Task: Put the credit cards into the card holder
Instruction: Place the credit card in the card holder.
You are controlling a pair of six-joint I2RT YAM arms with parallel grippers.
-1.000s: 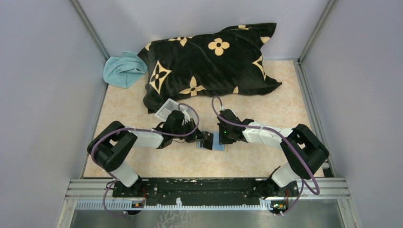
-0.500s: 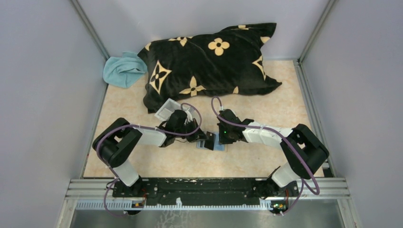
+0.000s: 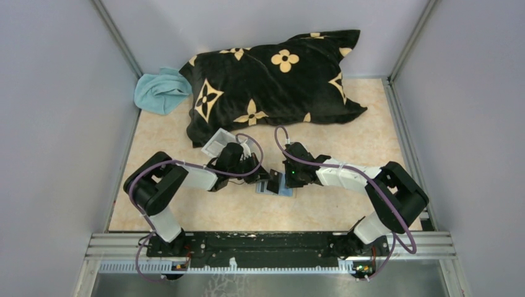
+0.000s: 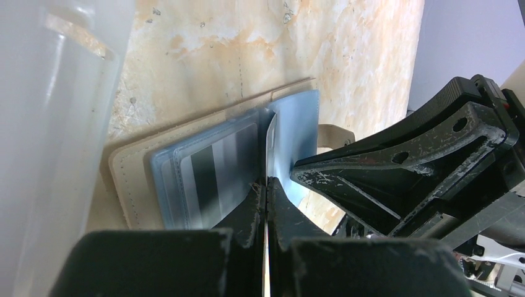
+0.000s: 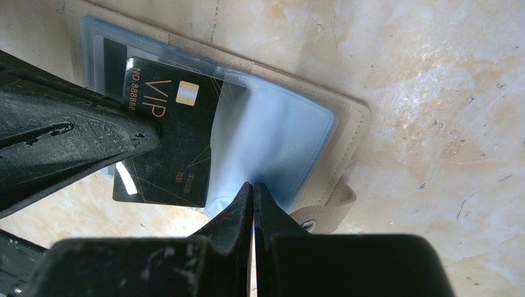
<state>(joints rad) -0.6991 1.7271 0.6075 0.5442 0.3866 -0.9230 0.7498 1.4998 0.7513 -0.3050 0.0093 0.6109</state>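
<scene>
The tan card holder (image 5: 350,133) lies open on the table, its clear sleeves up and its tab with the snap stud (image 5: 322,213) at the right end. My left gripper (image 4: 267,184) is shut on a black credit card (image 5: 170,148) marked VIP. The card's far end sits under a clear sleeve. In the left wrist view the card (image 4: 269,139) shows edge-on. My right gripper (image 5: 253,185) is shut on the edge of a light blue sleeve (image 5: 278,142); whether a blue card lies in it I cannot tell. In the top view both grippers (image 3: 265,179) (image 3: 286,180) meet over the holder (image 3: 286,190).
A clear shallow tray (image 3: 216,143) stands just behind my left wrist and fills the left of the left wrist view (image 4: 56,124). A black pillow with tan flowers (image 3: 272,80) and a light blue cloth (image 3: 160,91) lie at the back.
My left arm has shifted a little to the right, carrying the black card slightly further over the holder. The right arm has not moved.
</scene>
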